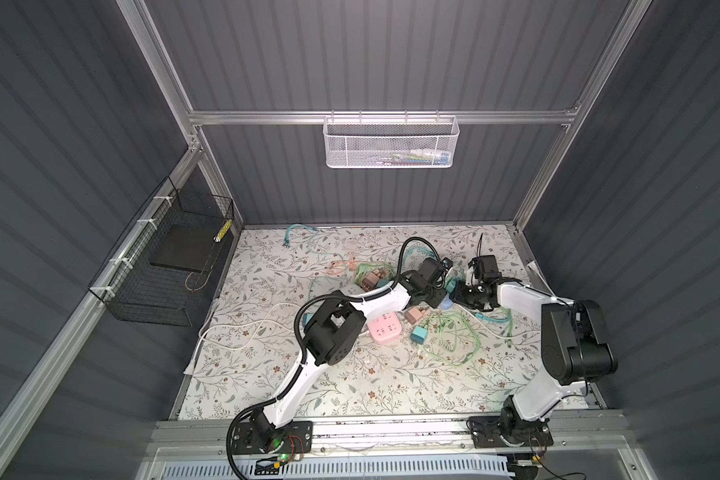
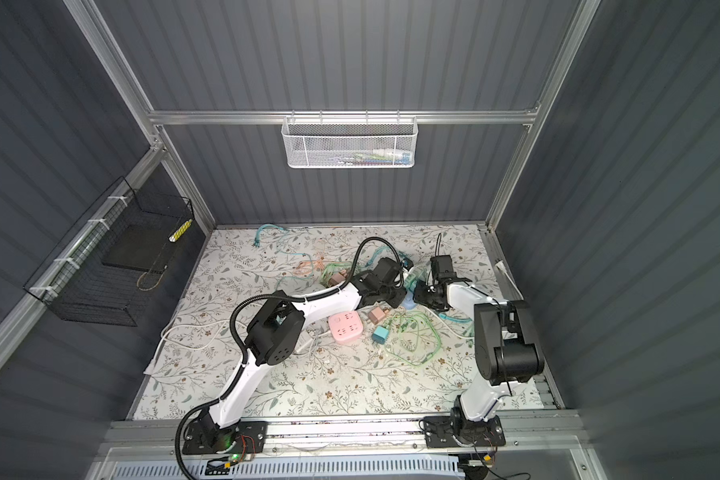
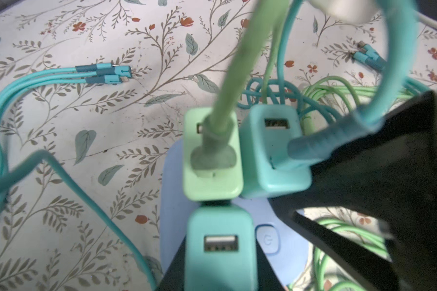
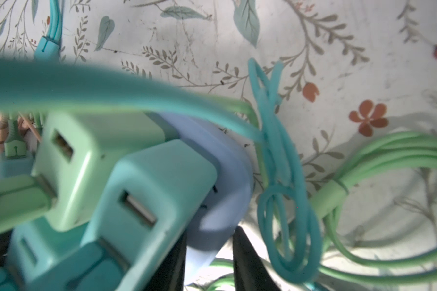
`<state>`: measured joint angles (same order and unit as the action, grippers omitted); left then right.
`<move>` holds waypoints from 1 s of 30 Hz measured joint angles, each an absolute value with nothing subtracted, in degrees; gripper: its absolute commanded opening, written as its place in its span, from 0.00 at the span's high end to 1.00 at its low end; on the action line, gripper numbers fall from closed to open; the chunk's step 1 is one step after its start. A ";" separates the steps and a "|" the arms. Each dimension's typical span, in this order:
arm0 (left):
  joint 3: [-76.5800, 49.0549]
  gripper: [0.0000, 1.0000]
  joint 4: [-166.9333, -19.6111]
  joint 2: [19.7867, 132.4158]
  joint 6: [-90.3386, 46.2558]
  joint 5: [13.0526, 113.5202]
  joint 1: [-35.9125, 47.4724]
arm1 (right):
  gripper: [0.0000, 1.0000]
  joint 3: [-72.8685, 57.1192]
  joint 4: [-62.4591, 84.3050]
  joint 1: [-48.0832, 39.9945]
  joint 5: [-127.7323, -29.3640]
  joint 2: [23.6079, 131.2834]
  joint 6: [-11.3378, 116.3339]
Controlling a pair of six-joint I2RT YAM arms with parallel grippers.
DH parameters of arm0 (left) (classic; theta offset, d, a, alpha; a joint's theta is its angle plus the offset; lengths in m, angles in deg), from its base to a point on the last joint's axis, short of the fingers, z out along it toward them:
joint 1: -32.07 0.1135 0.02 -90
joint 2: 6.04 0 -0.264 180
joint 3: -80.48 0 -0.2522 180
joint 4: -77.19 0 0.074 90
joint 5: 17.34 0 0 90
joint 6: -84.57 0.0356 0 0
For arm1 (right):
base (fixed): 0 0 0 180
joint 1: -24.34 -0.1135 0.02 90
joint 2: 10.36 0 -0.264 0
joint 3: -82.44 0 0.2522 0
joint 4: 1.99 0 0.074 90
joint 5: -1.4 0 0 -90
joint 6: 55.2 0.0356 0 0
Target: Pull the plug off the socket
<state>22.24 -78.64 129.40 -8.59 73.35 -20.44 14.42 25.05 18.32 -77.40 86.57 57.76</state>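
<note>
A floral-patterned counter (image 1: 267, 374) fills the floor of a grey walled booth, and two white and black robot arms reach in from its near edge to meet right of the counter's middle, well in from every edge. There a rounded blue socket (image 1: 444, 304) lies flat among loose green and teal cables. A pink socket (image 1: 385, 328) sits closer to the near edge. In the left wrist view three plugs stand packed together in the blue socket: a teal plug (image 3: 220, 226), a green plug (image 3: 212, 176) with a green cable (image 3: 237, 63) running out of it, and a second teal plug (image 3: 270, 171). The left pincer (image 3: 221, 262) is clamped shut on the teal plug, one black finger on each side of it. The right pincer (image 4: 210, 234) is narrowly parted around the body of the blue socket and appears to grip it, probably to keep it down. As far as the pictures show, both grips are set but the pull itself is not done: the teal plug looks fully seated, with no gap visible beneath it, so lifting it straight out remains
</note>
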 measured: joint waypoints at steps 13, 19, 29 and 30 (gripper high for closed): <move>25.65 0.92 -77.98 131.93 -7.54 71.79 -20.66 | 0.66 12.84 27.30 18.19 -80.48 86.96 57.72; 26.18 0.93 -77.72 132.21 -6.19 75.09 -21.73 | 0.66 12.23 28.31 18.14 -81.05 87.27 57.74; 21.94 0.93 -82.77 130.68 -10.17 70.48 -20.11 | 0.66 12.08 28.11 17.95 -81.29 87.44 57.76; 21.83 0.93 -82.88 130.68 -10.34 69.81 -19.85 | 0.66 12.08 28.05 17.86 -81.22 87.49 57.80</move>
<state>21.83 -82.88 130.68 -10.34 69.81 -19.85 12.08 28.05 17.86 -81.22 87.49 57.80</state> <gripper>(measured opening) 0.303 0.342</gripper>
